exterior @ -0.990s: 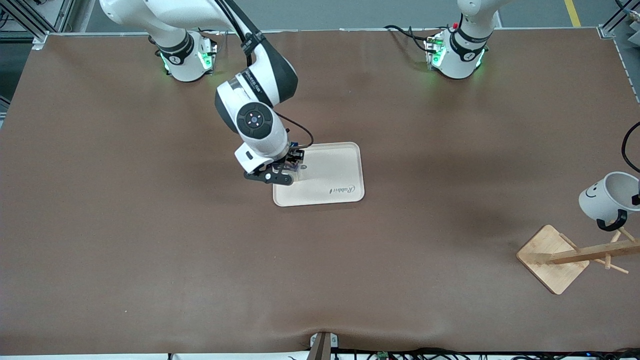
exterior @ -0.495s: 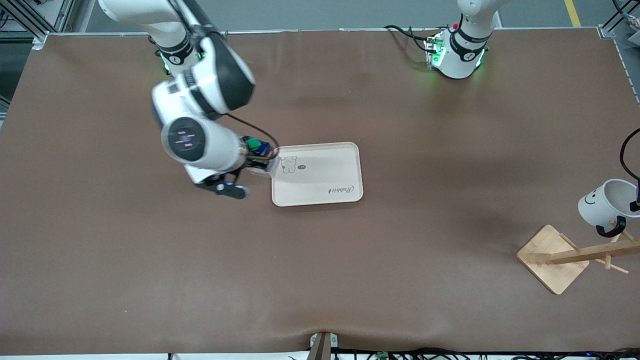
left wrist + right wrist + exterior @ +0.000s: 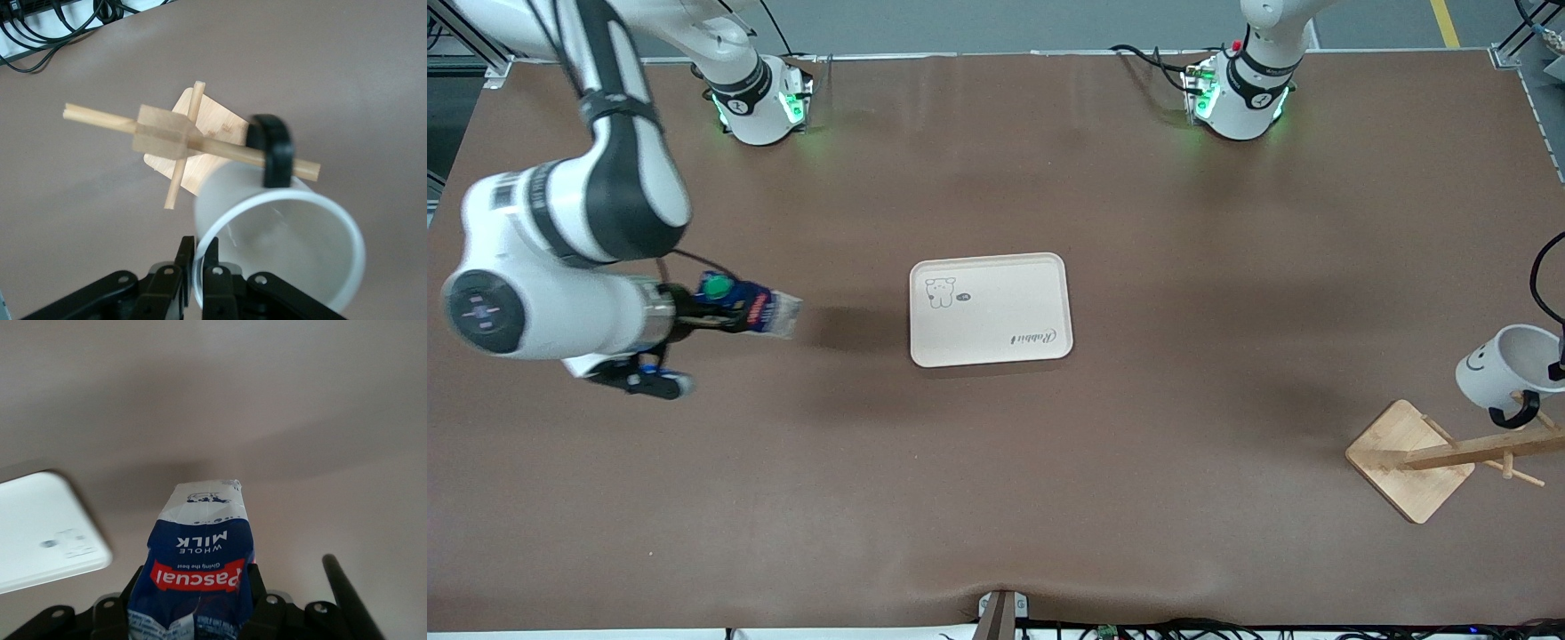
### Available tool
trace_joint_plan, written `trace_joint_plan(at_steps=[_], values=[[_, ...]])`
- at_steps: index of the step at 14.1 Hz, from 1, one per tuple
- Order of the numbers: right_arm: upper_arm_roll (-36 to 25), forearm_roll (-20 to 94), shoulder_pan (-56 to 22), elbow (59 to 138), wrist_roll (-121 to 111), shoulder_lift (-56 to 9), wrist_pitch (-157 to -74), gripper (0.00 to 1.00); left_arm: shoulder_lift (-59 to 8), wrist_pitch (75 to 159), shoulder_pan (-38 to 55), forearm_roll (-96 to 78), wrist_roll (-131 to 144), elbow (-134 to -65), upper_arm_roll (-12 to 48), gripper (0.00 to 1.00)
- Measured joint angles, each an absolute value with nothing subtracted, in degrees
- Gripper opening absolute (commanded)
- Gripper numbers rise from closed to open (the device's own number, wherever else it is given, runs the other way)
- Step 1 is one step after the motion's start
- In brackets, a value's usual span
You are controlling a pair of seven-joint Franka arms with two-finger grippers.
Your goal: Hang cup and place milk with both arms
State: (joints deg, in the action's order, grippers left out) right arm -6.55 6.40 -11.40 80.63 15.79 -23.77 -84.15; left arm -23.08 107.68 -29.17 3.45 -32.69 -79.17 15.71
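Note:
My right gripper is shut on the milk, a dark blue carton with a green cap, held tilted on its side over bare table toward the right arm's end, away from the tray. In the right wrist view the milk sits between the black fingers. My left gripper is shut on the rim of the white cup. The cup hangs at the left arm's end, its black handle over a peg of the wooden rack.
The cream tray with a bear drawing lies mid-table with nothing on it. The wooden rack's square base rests near the left arm's end, its post and pegs leaning out of the front view.
My right arm swung the milk away from the tray toward the right arm's end of the table. The cup sank slightly, its handle now on the rack's peg.

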Motion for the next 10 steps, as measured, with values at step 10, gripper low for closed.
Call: trace_joint_plan(at_steps=[10], values=[[-6.5,1.8,1.7,97.9,3.8,-22.9,-98.9,0.00,-22.1,101.8,-28.1,0.3,-26.0,-78.5,16.9,1.00]])
